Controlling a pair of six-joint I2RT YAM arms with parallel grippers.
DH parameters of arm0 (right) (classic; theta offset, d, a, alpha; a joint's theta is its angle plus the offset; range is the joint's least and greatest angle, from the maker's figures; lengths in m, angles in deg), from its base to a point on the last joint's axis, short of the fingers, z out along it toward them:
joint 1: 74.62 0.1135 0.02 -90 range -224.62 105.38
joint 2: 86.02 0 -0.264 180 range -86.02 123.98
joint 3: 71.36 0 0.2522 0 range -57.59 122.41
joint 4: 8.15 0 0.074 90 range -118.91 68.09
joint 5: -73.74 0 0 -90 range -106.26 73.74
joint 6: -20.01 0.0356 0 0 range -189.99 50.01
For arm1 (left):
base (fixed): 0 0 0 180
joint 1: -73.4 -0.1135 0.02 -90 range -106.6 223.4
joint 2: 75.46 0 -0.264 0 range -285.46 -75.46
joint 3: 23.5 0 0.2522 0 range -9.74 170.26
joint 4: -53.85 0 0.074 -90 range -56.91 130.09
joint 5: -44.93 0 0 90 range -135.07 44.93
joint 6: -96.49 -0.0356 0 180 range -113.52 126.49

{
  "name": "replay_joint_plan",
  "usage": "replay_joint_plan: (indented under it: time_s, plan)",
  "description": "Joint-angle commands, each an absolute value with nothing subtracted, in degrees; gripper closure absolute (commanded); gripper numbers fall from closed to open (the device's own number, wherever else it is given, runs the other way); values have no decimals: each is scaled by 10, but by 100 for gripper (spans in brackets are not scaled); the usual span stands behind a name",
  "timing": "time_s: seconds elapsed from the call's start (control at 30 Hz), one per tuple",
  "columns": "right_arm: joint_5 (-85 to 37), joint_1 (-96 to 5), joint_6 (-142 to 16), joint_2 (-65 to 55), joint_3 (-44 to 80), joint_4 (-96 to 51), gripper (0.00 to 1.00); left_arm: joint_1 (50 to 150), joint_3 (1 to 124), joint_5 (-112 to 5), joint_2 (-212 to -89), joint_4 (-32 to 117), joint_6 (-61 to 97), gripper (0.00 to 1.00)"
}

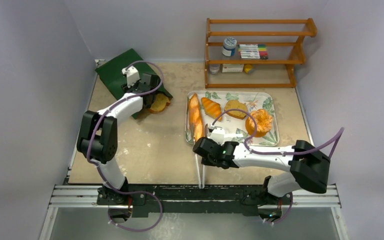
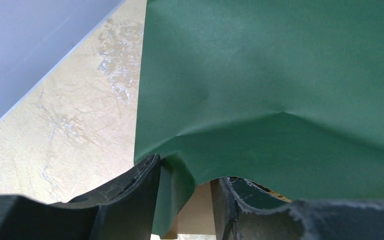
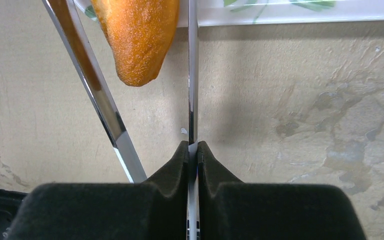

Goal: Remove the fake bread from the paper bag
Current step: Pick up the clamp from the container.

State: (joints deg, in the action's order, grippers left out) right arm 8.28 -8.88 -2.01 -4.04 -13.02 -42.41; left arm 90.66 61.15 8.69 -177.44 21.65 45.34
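Altogether four bread pieces (image 1: 211, 108) on tray (image 1: 270, 139); one at bag (image 1: 122, 70) mouth.

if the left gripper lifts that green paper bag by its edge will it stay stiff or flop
Probably flop: the paper bag already shows creases and a buckled rim by the left gripper's open fingers. It looks thin and light. A bread piece sits at its mouth and might slide out if the bag tilts.

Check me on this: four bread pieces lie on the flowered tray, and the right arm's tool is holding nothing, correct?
Not quite. The right tool is not empty. It is shut on a pair of metal tongs, as the right wrist view shows. The four bread pieces do lie on the flowered tray.
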Motion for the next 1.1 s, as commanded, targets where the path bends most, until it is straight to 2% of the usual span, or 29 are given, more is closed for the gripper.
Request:
replay_joint_plan:
  time_s: [0.0,0.2,0.23,0.33,0.4,0.5,1.07]
  plan:
    - [124,-86,-8,-72,-106,-453,97,901,611,92,-1731,220,481,58]
    - [136,-84,-9,-90,-107,-463,98,901,612,98,-1710,216,481,51]
    - [138,-82,-9,-91,-103,-466,98,901,614,98,-1706,214,482,47]
    - [155,-76,-12,-94,-86,-484,98,901,618,91,-1695,213,481,45]
    - [165,-73,-17,-92,-72,-496,98,902,618,81,-1687,212,481,36]
    - [175,-73,-28,-91,-53,-505,98,903,614,63,-1672,203,487,31]
    - [158,-90,-179,-37,36,-472,100,1016,535,42,-1485,155,526,26]
